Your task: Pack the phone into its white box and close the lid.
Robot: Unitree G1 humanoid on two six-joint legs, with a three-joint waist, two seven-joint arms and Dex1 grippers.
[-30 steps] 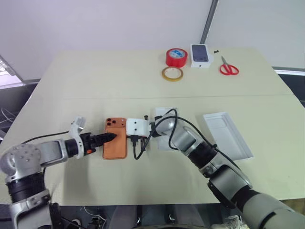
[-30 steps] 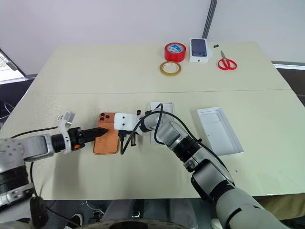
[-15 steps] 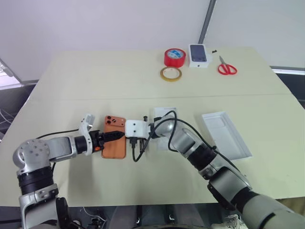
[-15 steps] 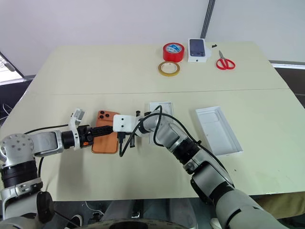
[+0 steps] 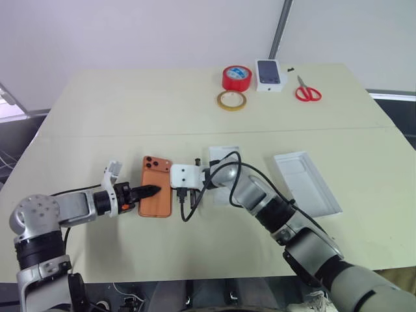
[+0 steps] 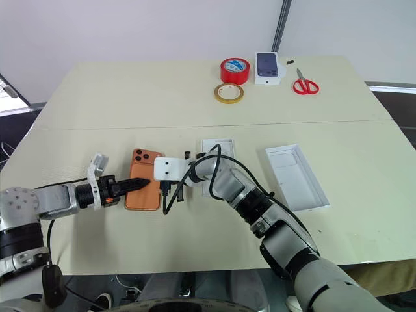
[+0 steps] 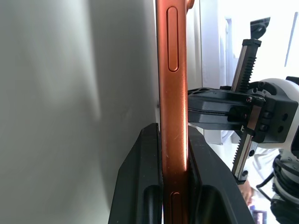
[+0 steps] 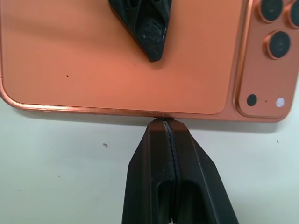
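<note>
Phone [image 5: 156, 187] first: we see it lying back-up on the pale bench [image 5: 130, 117], its three dark lenses at the corner farthest from us, and we place all else from it. On its left long edge our left hand [image 5: 148, 191] is clamped on the phone, one black finger [image 7: 140, 186] under the copper edge and the other over the back, as the left wrist view shows. On the phone's opposite long edge sits our right hand [image 8: 163, 122], its two black fingers pressed flat together with nothing between them, the tips touching the phone's rim.

Just right of the phone, past the right hand's white housing, lies the box's base, partly hidden by the arm. Well to the right of the phone lies the lid, open side up, its rounded recess bare.

Far behind the phone, near the bench's back edge, we see a red tape roll [image 5: 236, 77], a yellowish tape ring [image 5: 233, 100] just in front of it, a small white box with a dark phone picture [image 5: 271, 75], and red-handled scissors [image 5: 307, 91].
</note>
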